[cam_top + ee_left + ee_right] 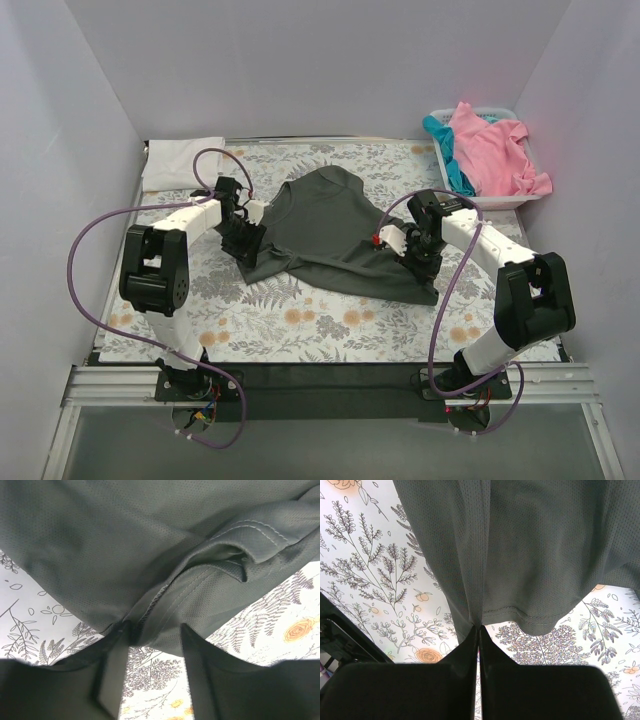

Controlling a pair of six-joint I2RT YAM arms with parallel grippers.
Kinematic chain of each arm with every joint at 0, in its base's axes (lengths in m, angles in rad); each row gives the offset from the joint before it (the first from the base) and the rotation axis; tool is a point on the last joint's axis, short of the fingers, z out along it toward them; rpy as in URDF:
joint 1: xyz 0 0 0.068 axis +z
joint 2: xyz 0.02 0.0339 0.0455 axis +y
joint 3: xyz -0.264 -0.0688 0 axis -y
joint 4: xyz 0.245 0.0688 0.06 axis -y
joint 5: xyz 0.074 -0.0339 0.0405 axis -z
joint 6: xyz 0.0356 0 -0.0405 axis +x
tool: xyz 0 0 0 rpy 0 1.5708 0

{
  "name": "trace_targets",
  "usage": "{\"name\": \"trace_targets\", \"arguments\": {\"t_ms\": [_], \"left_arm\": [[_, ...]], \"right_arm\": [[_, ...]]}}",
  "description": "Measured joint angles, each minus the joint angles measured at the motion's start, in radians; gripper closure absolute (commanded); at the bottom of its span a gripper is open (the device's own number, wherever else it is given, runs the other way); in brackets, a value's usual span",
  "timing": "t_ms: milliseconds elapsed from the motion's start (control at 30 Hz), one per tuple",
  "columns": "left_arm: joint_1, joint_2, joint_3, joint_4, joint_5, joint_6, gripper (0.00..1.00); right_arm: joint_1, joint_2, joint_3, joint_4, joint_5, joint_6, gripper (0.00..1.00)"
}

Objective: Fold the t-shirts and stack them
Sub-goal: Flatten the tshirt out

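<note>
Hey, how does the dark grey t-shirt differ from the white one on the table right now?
The dark grey t-shirt lies spread and rumpled mid-table; the white t-shirt sits folded flat at the far left corner. The right gripper pinches the grey one's hem and the left gripper is at its opposite edge; nothing touches the white one. Both rest on the floral table cloth.

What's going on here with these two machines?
Two robot arms are handling a dark grey t-shirt spread on the floral table cloth. The right fingers are shut on its hem; the left fingers sit at its opposite edge, grip unclear. A white shirt lies folded far left; a pink shirt and teal shirt wait in the basket.
</note>
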Motion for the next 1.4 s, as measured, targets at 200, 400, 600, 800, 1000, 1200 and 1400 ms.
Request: {"name": "trace_targets", "arguments": {"t_ms": [200, 400, 600, 800, 1000, 1200, 1400], "left_arm": [[0.0, -0.01, 0.0, 0.005, 0.004, -0.017, 1.0], [0.009, -0.055, 0.028, -0.001, 0.0, -0.037, 1.0], [0.084, -0.062, 0.31, -0.001, -0.017, -0.07, 1.0], [0.134, -0.155, 0.555, 0.072, -0.026, -0.107, 1.0], [0.129, -0.412, 0.499, 0.171, -0.06, -0.15, 1.0], [0.129, -0.724, 0.391, 0.253, -0.119, -0.183, 1.0], [0.126, -0.973, 0.362, 0.321, -0.169, -0.201, 1.0]], "right_arm": [[-0.001, 0.0, 0.0, 0.0, 0.0, 0.0, 0.99], [-0.002, -0.003, 0.008, -0.003, 0.003, 0.001, 0.99], [-0.042, 0.003, 0.232, -0.01, 0.048, 0.014, 0.99], [-0.059, 0.007, 0.525, 0.013, 0.092, 0.029, 0.99], [-0.058, -0.033, 0.644, 0.02, 0.121, 0.036, 0.99], [-0.053, -0.233, 0.651, 0.024, 0.129, 0.042, 0.99], [-0.046, -0.481, 0.713, 0.027, 0.122, 0.042, 0.99]]}}
